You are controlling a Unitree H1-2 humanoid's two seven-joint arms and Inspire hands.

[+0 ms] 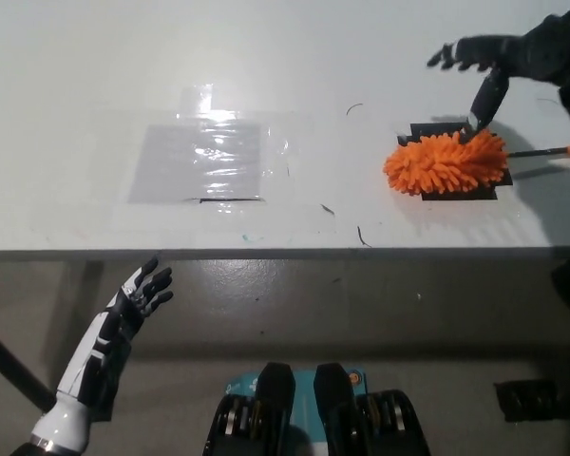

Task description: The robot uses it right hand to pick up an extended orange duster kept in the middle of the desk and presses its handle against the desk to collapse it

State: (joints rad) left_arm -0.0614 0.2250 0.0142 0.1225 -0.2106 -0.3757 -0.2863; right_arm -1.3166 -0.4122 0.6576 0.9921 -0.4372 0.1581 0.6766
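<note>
The orange duster [446,162] lies on the white desk [76,76] at the right, its fluffy head on a black patch [427,130]. Its thin orange handle [554,150] runs off toward the right edge. My black right hand [513,55] hovers just behind the duster head, open with fingers spread; one finger [484,103] points down almost to the head's far edge. It holds nothing. My white left hand [133,302] rests open at the lower left, below the desk's front edge.
A clear plastic sheet [201,160] is taped flat on the desk's middle left. The desk's front edge [285,254] crosses the picture, with grey floor below. A dark object [527,400] sits on the floor at the lower right.
</note>
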